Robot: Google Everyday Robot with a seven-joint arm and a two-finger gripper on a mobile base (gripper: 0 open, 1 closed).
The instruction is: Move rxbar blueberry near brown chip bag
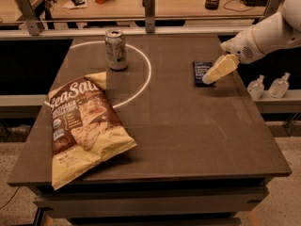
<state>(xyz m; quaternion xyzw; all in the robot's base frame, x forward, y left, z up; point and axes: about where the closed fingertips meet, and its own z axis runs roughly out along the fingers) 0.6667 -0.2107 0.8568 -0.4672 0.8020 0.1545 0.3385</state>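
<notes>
The rxbar blueberry (201, 71) is a small flat dark navy wrapper lying on the right part of the dark table. My gripper (209, 78) comes in from the upper right on a white arm; its cream fingers hang just over the bar's right and near side and cover part of it. The brown chip bag (81, 124) lies flat at the front left of the table, brown in the middle with pale yellow ends and "Sea Salt" lettering, far from the bar.
A silver drink can (116, 50) stands at the back left, inside a white circle line (146, 74) painted on the table (197, 135). Two small clear bottles (268, 85) stand on a ledge past the table's right edge. A desk with clutter lies behind.
</notes>
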